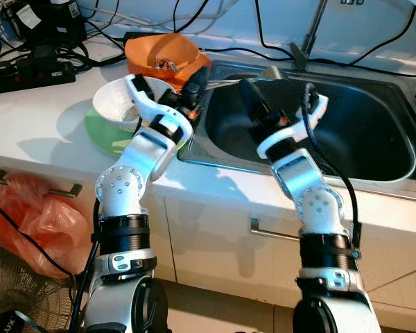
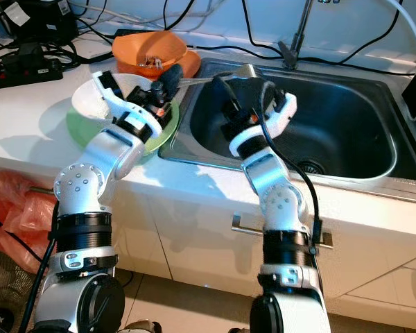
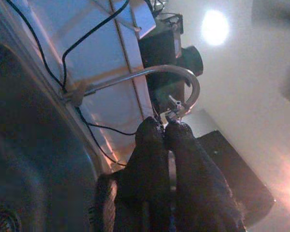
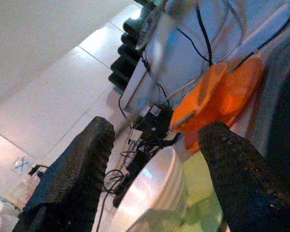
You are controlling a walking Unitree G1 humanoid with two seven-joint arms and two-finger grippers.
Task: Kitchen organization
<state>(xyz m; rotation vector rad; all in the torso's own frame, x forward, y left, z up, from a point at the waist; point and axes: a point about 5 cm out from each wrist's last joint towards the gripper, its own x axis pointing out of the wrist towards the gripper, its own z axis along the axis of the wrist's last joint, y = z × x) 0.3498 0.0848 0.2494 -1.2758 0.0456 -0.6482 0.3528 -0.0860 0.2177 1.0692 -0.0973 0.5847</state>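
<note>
Both silver arms reach up and forward, bent at the elbow, wrists angled toward each other.

The left gripper (image 1: 200, 80) is raised at the end of its arm, its two black fingers (image 3: 152, 145) pressed together side by side with a thin metal piece between them. The right gripper (image 2: 244, 87) is held just beside it, slightly lower, its fingers (image 4: 77, 164) spread wide apart with nothing between them.

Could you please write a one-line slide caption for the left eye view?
Left gripper holds a spoon over the sink; right gripper open beside it.
</note>
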